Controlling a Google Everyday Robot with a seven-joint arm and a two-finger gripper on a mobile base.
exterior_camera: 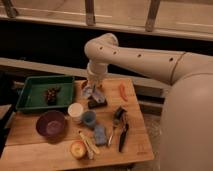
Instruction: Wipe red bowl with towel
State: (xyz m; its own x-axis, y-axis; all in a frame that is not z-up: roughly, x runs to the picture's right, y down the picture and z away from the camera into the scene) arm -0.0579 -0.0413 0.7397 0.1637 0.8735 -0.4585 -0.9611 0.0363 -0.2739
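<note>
The red bowl [77, 148] is small and orange-red and sits at the back middle of the table, partly hidden by the towel. My gripper [93, 83] hangs from the white arm over the back middle of the table, above the bowl. It is shut on the towel [88, 91], a pale bluish-white rag that bunches around the fingers. A small dark object [96, 103] lies just under the gripper.
A green tray [30, 100] with dark fruit is at the back left. In front of it sit a large purple bowl [51, 124], a white cup [75, 111] and a blue cup [89, 118]. A blue pad [100, 134], black utensils [120, 127] and an orange vegetable [121, 91] lie to the right.
</note>
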